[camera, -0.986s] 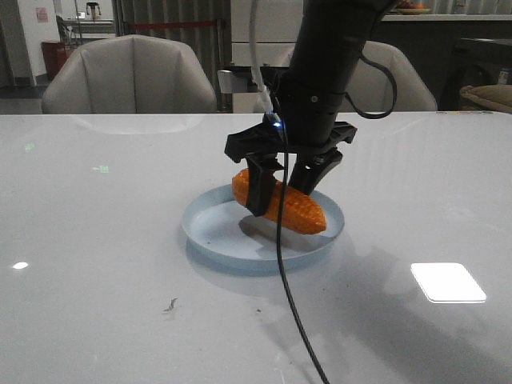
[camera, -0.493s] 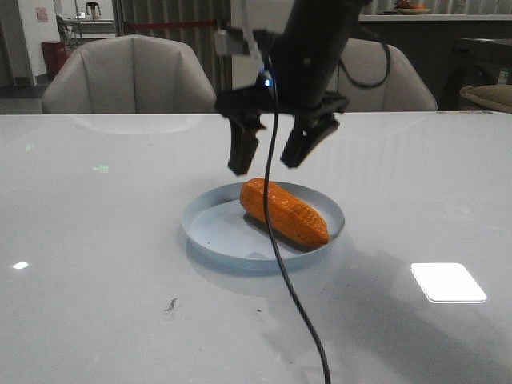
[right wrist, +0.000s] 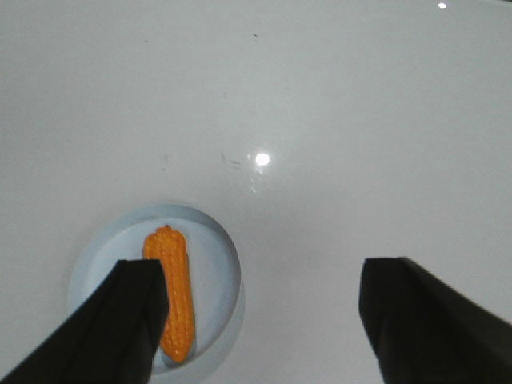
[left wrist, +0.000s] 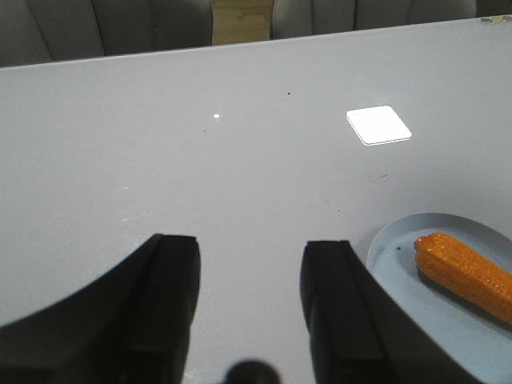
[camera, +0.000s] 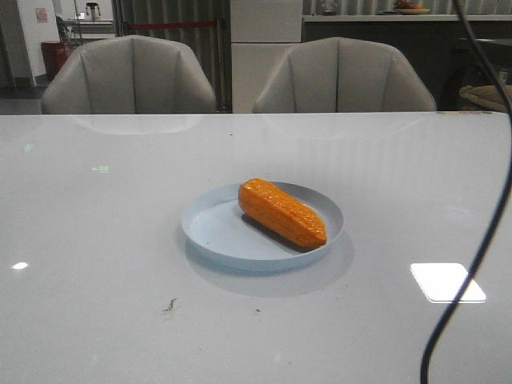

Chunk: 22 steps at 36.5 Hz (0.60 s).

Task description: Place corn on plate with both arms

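- Behind the surface [camera: 96,240], two grey chairs [camera: 128,76] are standing at its far edge, while a black cable [camera: 472,256] is hanging down over its right side.
- Around the plate [camera: 212,232] the surface is lying bare on every side.
- On the plate's right half, the corn [camera: 282,211] is lying diagonally, untouched.
- Well apart from the plate, the left end effector [left wrist: 250,308] is hovering with fingers spread, holding nothing.
- High above the plate, the right end effector [right wrist: 260,316] is gaping wide, holding nothing.
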Available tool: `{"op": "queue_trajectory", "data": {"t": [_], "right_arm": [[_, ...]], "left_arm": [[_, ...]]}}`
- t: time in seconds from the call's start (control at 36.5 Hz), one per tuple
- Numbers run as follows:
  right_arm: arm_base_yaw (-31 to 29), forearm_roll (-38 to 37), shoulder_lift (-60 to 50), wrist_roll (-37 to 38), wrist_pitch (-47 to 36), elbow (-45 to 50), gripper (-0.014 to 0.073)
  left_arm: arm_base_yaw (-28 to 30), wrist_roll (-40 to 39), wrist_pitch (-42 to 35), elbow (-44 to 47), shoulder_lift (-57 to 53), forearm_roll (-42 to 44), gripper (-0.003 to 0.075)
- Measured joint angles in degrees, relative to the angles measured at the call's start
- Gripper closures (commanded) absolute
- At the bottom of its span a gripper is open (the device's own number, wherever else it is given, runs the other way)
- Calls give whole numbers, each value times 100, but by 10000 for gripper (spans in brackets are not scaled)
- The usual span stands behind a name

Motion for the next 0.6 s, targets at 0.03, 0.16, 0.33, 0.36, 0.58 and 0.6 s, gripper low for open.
{"op": "queue_trajectory", "data": {"t": [0.03,0.16,0.33,0.36,0.58,0.6], "right_arm": [[-97,14,-272,0,-132,397,-9],[-490,35,-1483,0,-619,2125,-9],[-812,66,-2587,0,-767,3341,-9],[-823,66,-2714,0,-786,3450,-9],[-834,106,-3014,3,-872,3582,-9],[-834,106,-3002,3,-872,3582,-9]], "left_arm": [[0,0,0,0,0,0,344],[0,0,0,0,0,0,344],[0,0,0,0,0,0,344],[0,0,0,0,0,0,344],[0,0,0,0,0,0,356],[0,0,-3,0,0,0,373]]}}
